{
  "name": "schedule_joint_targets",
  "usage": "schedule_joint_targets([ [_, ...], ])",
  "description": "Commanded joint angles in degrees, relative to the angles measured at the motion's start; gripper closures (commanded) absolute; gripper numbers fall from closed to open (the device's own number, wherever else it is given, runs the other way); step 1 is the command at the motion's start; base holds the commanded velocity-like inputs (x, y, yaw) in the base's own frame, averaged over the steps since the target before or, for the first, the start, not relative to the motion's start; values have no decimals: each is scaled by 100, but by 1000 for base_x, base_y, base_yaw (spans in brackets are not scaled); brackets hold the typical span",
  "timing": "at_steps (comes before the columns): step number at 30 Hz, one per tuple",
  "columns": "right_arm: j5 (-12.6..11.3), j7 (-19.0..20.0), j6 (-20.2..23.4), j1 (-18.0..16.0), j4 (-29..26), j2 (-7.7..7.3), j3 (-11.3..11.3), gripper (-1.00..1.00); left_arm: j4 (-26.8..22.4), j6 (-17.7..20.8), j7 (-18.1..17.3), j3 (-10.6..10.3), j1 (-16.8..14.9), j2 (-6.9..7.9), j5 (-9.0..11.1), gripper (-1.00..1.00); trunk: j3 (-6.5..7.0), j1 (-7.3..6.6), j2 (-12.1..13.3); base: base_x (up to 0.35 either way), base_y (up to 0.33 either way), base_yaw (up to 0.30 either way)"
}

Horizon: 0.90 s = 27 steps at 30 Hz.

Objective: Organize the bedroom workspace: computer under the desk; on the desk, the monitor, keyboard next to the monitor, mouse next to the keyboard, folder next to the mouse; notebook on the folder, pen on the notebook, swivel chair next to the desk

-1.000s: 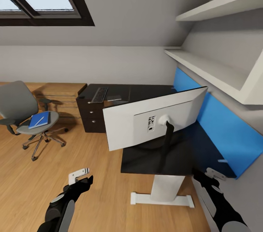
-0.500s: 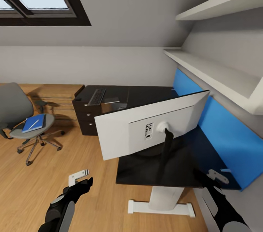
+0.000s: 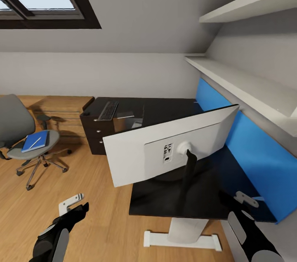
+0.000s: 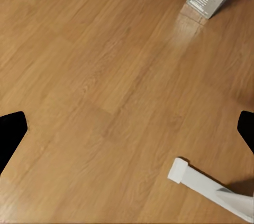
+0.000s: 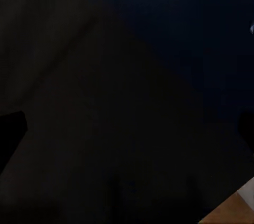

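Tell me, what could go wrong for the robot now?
1. The wide monitor with the light grey back stands on the black-topped desk near its front edge, overhanging; a bump from an arm might tip it off.
2. The flat bright blue folder lies on the grey swivel chair, which has castors; pushing on it could roll the chair away.
3. The right gripper hangs close above the desk and might knock it.
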Motion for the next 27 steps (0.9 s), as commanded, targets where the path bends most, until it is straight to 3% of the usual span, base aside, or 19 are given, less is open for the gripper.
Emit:
schedule_joint_targets([
  [1,-55,-18,2,-3,-8,-2,10,-100,-14,22,39,34,-5,-3,63,-100,-12,6,-12,253,-1,0],
  [6,-53,-15,2,-3,-16,-7,10,-100,-73,15,41,341,-5,-1,76,-100,-12,6,-12,158,0,0],
  [7,-53,-12,2,-3,-18,-11,11,-100,-128,15,38,563,-5,-10,112,-100,-12,6,-12,59,0,0],
  [9,-53,-7,0,-3,-22,-14,11,-100,-185,11,31,800,-7,-19,167,-100,-12,6,-12,43,0,0],
  [13,-53,16,-5,-3,-25,-18,7,-100,-255,7,6,1142,-6,-23,278,-100,-12,6,-12,66,0,0],
  [23,-46,91,-34,-3,-42,-32,11,-100,-415,-5,-39,1347,-5,-29,369,-100,-12,6,-12,137,0,0],
  [27,-42,177,-40,-3,-45,-139,22,-100,-446,-4,-47,1359,-5,-26,405,-100,-12,6,-12,22,0,0],
])
